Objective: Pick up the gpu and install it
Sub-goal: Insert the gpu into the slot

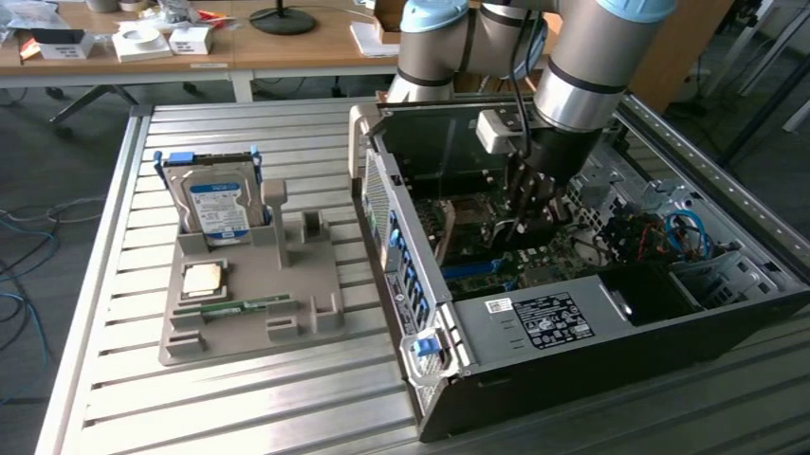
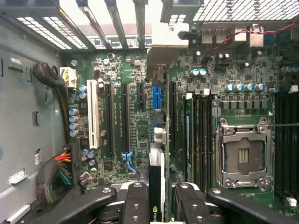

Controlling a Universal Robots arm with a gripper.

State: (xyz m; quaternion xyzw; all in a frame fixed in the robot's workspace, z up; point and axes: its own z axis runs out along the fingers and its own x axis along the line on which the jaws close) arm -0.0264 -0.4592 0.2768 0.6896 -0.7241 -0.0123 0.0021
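My gripper reaches down into the open computer case from above. It is shut on the gpu, a thin dark card seen edge-on between the two black fingers, with a green logo on its near end. The card hangs over the green motherboard, roughly in line with the short blue slot and the black slots beside it. Whether it touches a slot I cannot tell. In the exterior view the gpu is a dark strip below the fingers, deep inside the case.
An empty processor socket and memory slots lie beside the card. Wire bundles sit by the case wall. Outside, a grey fixture tray holds a hard drive, a processor chip and a memory stick on the slatted table.
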